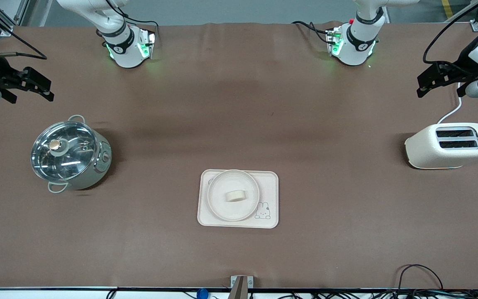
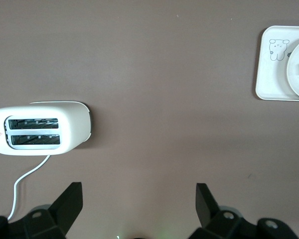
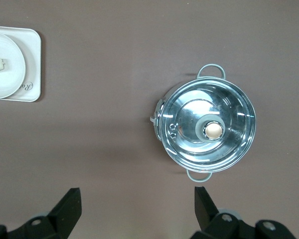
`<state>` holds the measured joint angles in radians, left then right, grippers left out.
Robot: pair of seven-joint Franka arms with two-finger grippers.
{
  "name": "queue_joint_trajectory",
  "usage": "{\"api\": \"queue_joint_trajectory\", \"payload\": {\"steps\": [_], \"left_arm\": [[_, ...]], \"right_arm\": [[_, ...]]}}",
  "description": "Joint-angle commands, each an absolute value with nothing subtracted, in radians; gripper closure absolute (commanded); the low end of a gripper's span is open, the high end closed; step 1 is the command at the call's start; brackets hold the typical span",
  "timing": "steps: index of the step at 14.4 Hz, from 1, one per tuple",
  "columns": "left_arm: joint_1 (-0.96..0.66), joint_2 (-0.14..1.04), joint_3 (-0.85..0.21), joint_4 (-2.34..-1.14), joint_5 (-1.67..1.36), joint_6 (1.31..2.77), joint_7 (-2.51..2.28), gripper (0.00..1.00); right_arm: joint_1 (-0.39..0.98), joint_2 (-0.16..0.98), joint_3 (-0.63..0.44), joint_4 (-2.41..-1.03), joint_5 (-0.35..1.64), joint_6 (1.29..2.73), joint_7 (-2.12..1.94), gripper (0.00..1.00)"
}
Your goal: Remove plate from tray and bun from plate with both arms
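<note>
We count one plate (image 1: 233, 195), one bun (image 1: 235, 195), one tray (image 1: 238, 198), one pot (image 1: 71, 155) and one toaster (image 1: 449, 146) on the brown worktop (image 1: 239, 104). The round, shallow cream plate lies on the rectangular cream tray with rounded corners, near the middle of the worktop, and a small rabbit drawing (image 1: 263, 210) shows in one tray corner. The squat, flat-topped bun sits in the middle of the plate. The pot is shiny metal with a glass lid and two loop handles, toward the right arm's end. The smooth cream toaster with two slots stands toward the left arm's end. The left gripper (image 2: 139, 206) hangs over the table near the toaster, fingers spread and empty. The right gripper (image 3: 137, 206) hangs near the pot, also spread wide and empty.
</note>
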<state>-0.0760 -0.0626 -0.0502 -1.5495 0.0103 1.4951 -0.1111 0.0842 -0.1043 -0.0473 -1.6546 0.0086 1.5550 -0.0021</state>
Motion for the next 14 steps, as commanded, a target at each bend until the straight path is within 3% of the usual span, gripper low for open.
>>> {"api": "queue_joint_trajectory", "payload": {"steps": [1,6,10,14], "left_arm": [[-0.074,-0.061,-0.052,-1.540,0.003,1.496,-0.104,0.00],[-0.072,-0.039,-0.052,-1.513,0.008,1.496,-0.104,0.00],[-0.074,-0.014,-0.054,-1.489,0.006,1.496,-0.106,0.00],[-0.072,-0.008,-0.054,-1.494,0.002,1.494,-0.097,0.00]], "right_arm": [[0.054,-0.101,-0.054,-1.666,0.008,1.574,0.003,0.00],[0.060,-0.063,-0.048,-1.666,0.069,1.606,0.006,0.00],[0.187,0.131,-0.048,-1.664,0.268,1.808,0.021,0.00],[0.331,0.397,-0.048,-1.634,0.415,2.078,0.098,0.00]]}}
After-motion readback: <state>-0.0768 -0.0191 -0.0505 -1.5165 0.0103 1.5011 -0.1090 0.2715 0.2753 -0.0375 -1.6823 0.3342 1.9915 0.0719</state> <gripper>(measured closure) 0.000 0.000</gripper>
